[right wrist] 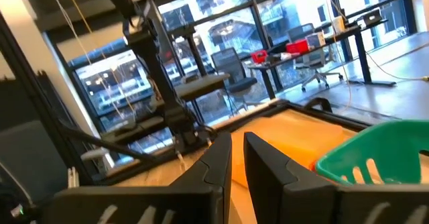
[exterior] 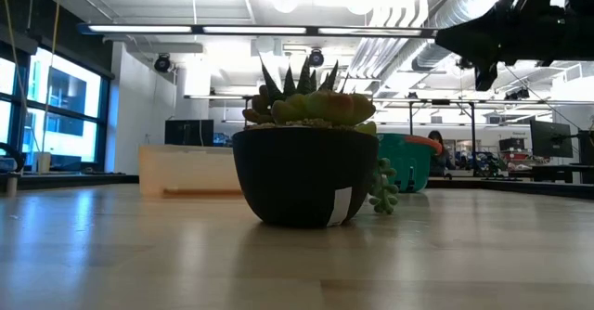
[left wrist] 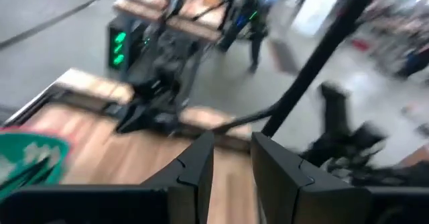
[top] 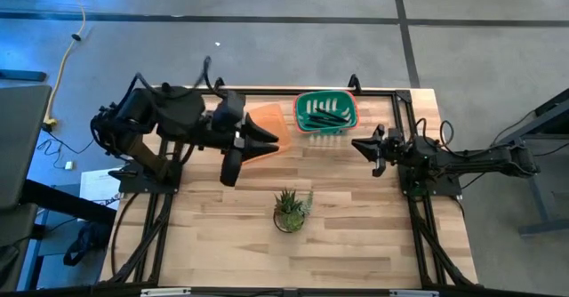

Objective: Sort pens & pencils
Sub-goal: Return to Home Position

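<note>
Several dark pens [top: 327, 112] lie inside the green basket [top: 300, 110] at the table's far edge. Beside it, toward the left, sits an orange tray [top: 262, 117]; I cannot make out the pencils in it or anywhere else. My left gripper [top: 276, 142] hovers just near of the orange tray, pointing toward the table's right. In the left wrist view its fingers [left wrist: 232, 150] stand a narrow gap apart and hold nothing. My right gripper [top: 356, 144] hangs right of and near the basket, pointing left. In the right wrist view it [right wrist: 237, 150] is shut and empty.
A potted succulent [top: 292, 210] stands near the table's middle, toward the near edge, and fills the low view [exterior: 306, 161]. Black frame rails run along the table's left, right and far edges. Bare wood lies between the two grippers and around the plant.
</note>
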You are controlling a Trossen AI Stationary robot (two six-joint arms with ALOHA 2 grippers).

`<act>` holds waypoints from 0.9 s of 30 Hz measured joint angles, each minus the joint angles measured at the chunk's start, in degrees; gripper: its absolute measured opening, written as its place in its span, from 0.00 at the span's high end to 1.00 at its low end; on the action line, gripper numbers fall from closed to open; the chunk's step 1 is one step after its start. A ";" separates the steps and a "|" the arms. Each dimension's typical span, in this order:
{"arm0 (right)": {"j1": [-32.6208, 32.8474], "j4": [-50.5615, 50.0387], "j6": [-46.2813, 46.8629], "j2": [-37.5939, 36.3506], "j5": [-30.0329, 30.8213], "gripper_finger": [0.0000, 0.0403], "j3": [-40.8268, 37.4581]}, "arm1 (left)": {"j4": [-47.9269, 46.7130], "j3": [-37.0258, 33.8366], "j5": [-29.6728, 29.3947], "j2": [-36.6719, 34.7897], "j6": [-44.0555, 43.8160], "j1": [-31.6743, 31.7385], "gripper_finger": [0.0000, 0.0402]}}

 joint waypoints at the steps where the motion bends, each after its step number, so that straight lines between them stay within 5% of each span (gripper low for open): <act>1: 0.00 0.58 0.61 -0.01 0.14 0.92 0.00 | 1.89 0.00 0.86 0.00 0.00 0.00 0.78; 6: 0.00 1.82 4.37 0.00 1.53 0.92 0.02 | 6.53 0.02 -1.70 0.13 2.54 -0.02 0.78; 14: 0.00 1.74 10.04 0.01 1.60 0.92 0.02 | 6.74 0.02 -20.32 0.12 5.55 0.00 0.78; 27: 0.00 1.74 11.51 0.01 1.67 0.92 0.02 | 7.50 0.02 -24.19 0.11 10.91 0.00 0.78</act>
